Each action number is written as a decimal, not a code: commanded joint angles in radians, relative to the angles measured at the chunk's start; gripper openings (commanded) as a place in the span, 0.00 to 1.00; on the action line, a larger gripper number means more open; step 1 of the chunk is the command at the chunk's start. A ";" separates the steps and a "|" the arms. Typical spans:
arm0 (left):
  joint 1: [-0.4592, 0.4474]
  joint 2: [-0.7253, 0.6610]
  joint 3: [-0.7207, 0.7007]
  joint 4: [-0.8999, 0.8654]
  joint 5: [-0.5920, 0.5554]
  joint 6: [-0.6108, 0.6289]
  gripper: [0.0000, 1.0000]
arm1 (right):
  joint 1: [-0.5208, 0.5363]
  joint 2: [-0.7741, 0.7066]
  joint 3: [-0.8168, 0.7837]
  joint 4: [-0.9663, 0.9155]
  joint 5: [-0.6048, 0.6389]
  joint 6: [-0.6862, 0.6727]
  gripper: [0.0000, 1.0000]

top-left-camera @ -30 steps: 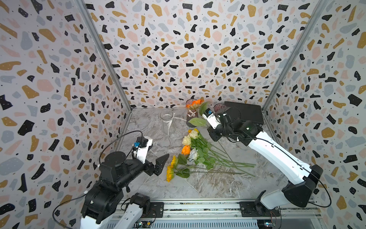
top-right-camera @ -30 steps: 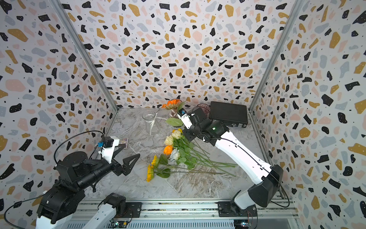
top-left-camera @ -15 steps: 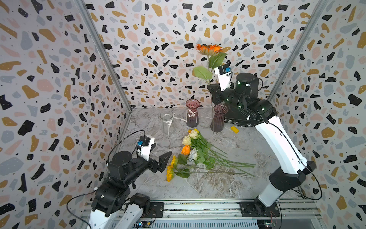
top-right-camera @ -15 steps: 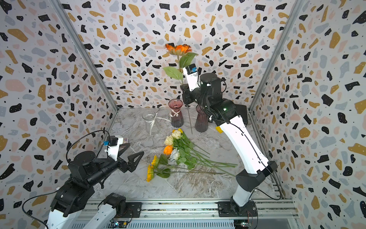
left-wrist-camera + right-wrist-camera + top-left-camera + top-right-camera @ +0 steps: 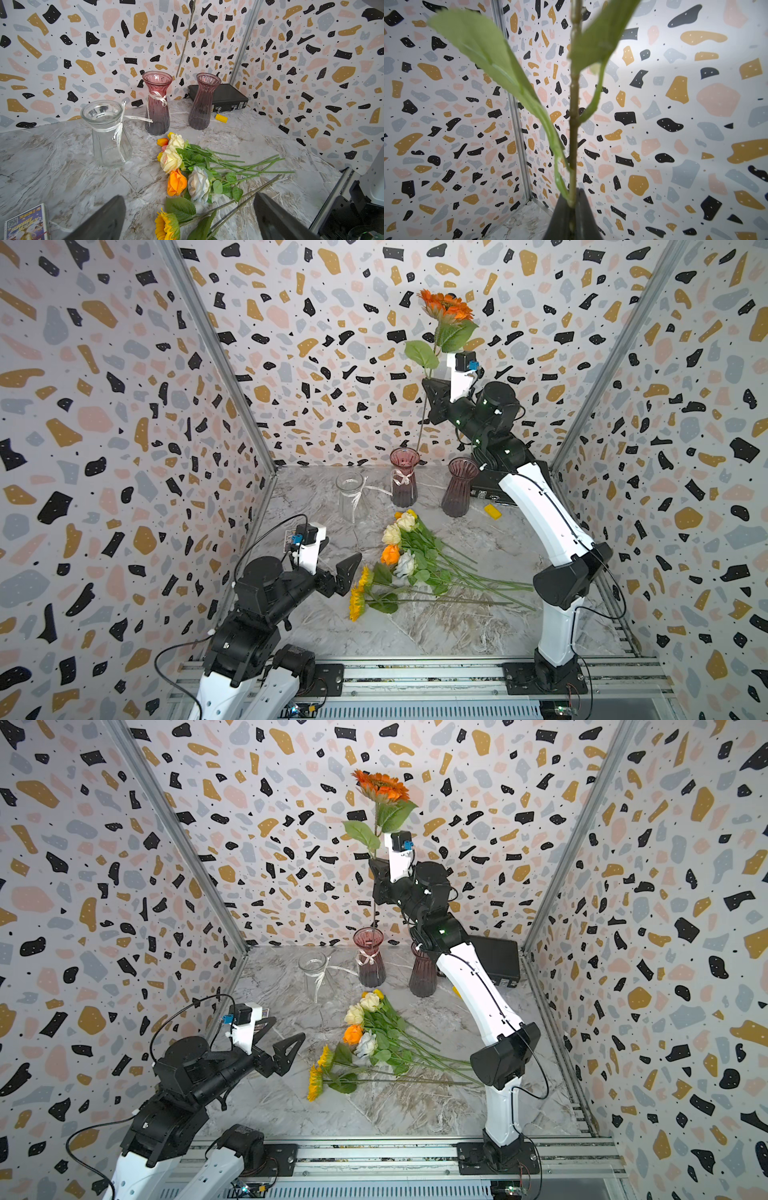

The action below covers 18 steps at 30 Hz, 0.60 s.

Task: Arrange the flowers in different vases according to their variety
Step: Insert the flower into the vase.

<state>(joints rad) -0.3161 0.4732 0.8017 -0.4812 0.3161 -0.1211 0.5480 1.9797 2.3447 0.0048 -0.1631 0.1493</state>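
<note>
My right gripper (image 5: 431, 383) (image 5: 375, 863) (image 5: 572, 200) is raised high near the back wall, shut on the green stem of an orange sunflower (image 5: 445, 306) that stands upright. The stem's lower end hangs right at the rim of the ribboned pink vase (image 5: 404, 481) (image 5: 158, 108). A clear vase (image 5: 350, 495) and a plain pink-purple vase (image 5: 459, 489) flank it. The other flowers (image 5: 415, 560) lie in a pile mid-table: roses, small tulips and yellow sunflowers (image 5: 359, 593). My left gripper (image 5: 332, 568) (image 5: 187, 197) hovers open just left of the pile, holding nothing.
A black case (image 5: 496, 957) lies at the back right behind the right arm. A small yellow block (image 5: 493, 511) sits beside the plain vase. A printed card (image 5: 27, 224) lies near the left arm. Patterned walls close in three sides.
The right arm has lifted the orange sunflower from low by the vases to high above the ribboned vase. The left arm has edged slightly toward the flower pile, still open.
</note>
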 commanded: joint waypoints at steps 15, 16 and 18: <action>-0.003 -0.044 -0.086 0.175 -0.019 0.028 1.00 | -0.056 0.245 0.241 0.119 0.012 -0.029 0.00; -0.002 -0.045 -0.088 0.178 -0.020 0.029 1.00 | -0.056 0.252 0.239 0.111 0.010 -0.029 0.00; -0.003 -0.045 -0.091 0.179 -0.020 0.032 1.00 | -0.056 0.266 0.235 0.094 0.004 -0.025 0.00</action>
<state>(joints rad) -0.3161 0.4366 0.7254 -0.3645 0.3042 -0.1078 0.4900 2.2642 2.5446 0.0971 -0.1589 0.1303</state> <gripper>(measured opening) 0.996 0.075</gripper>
